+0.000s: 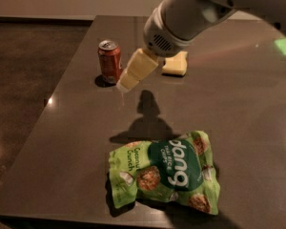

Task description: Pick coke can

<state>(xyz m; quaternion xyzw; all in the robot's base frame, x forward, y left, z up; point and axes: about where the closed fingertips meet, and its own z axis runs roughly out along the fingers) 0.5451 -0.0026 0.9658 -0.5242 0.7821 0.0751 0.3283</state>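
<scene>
Your gripper (126, 82) hangs above the dark table (252, 104), tilted down and to the left, its pale yellow tip just beside the coke can (109, 61) on the can's right. From this view you cannot tell whether it is apart or together, so confirm that it is spread wider than the can before you commit. The step in hand looks like the final approach. Line the gripper up so the can sits squarely in the middle of it, come in low enough to take the body and not the rim, and close only once both sides are bracketed. A nudge from one side would likely tip or roll it. Mind the yellow sponge-like block (177, 65) lying just behind the arm, and the green Dang coconut chips bag (164, 173) lying well apart at the near edge.

The can stands upright toward the far left of the table, alone. It is small and red, with a silver top, a pull tab and a white marking low on its side.
</scene>
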